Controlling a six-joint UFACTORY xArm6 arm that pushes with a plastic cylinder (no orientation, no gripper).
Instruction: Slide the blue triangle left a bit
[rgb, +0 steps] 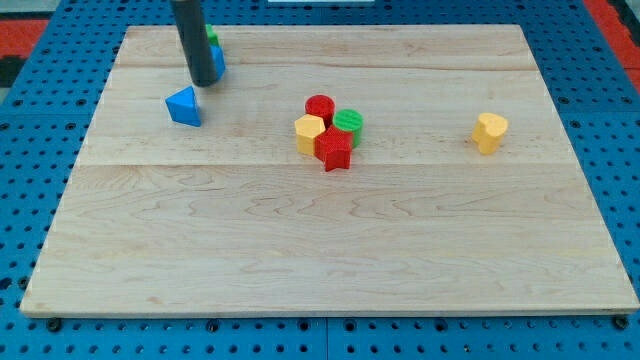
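Nearest the view's bottom, the red star (336, 150) is touching a yellow block (309, 131), red cylinder (320, 106) and green cylinder (349, 122). Toward the view's upper left, the blue triangle (184, 105) is sitting just below-left of the rod's tip (203, 83), seemingly apart.

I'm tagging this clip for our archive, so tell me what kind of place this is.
Probably a robotics lab bench rather than a home or workshop. A pale wooden board lies on a blue perforated mounting plate, small coloured blocks such as the blue triangle lie on it, and my tip is just up-right of that triangle in the view.
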